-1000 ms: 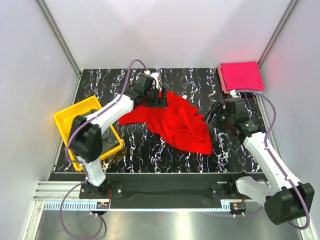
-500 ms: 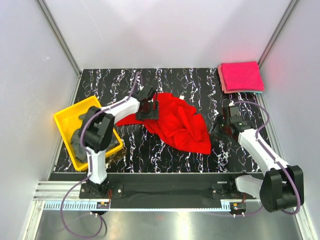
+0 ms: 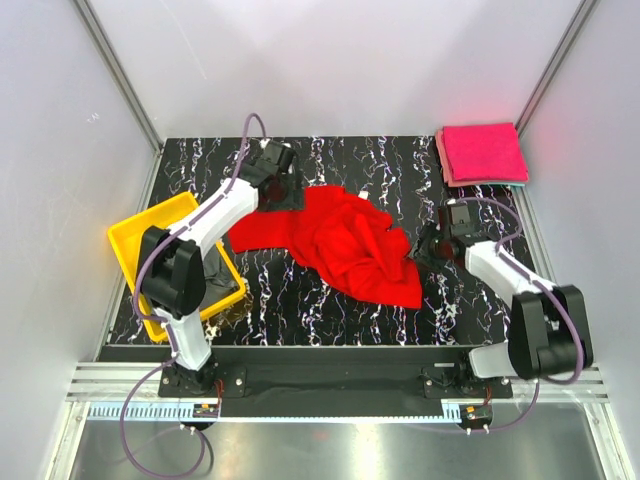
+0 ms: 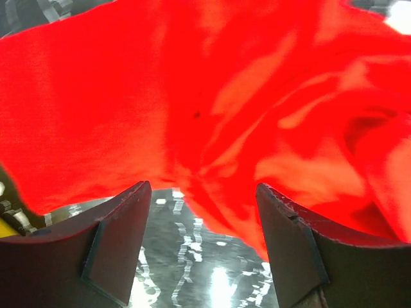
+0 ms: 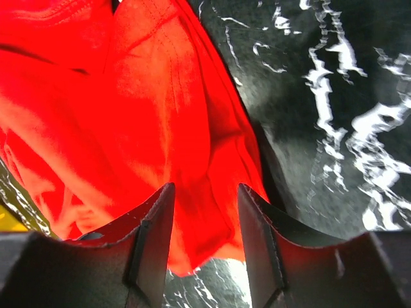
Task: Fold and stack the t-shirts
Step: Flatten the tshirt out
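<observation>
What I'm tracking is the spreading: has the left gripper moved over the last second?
Yes. The left gripper shifted left, toward the yellow tray side, and now sits at the far-left edge of the red t-shirt.

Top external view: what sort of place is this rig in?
Probably a lab test cell: blank white panel walls, aluminium frame posts, and a black marbled table with a yellow tray.

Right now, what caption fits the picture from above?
Left gripper and right gripper flank a crumpled bright red cloth t-shirt on the black marbled table.
</observation>
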Robot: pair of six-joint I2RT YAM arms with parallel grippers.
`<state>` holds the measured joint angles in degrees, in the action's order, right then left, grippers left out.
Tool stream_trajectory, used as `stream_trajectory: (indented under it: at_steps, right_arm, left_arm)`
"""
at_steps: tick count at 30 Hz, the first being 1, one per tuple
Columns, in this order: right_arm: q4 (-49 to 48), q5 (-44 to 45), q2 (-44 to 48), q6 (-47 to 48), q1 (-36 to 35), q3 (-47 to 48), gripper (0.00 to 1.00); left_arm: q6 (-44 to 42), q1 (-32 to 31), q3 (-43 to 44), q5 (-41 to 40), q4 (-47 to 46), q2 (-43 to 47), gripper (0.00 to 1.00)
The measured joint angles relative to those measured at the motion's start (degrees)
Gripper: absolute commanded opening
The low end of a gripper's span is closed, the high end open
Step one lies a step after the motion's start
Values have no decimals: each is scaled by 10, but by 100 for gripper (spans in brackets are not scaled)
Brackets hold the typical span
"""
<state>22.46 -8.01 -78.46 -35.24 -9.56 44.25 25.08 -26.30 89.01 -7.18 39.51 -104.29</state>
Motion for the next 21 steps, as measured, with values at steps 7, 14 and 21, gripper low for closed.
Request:
stream_trajectory:
  at_steps: [7,14,21]
  right_arm:
    - [-40,-37,-47,-17,1,-1,52]
    - [-96,-58,-77,-40,1,-11,22]
    - [-106,-24,-132,-42,1,43,0]
  left_arm:
    - [-2,97,-49,5,12,-4,72]
    - [-14,188,-68,7,7,3,73]
    - [-13,214,-78,22,-16,6,73]
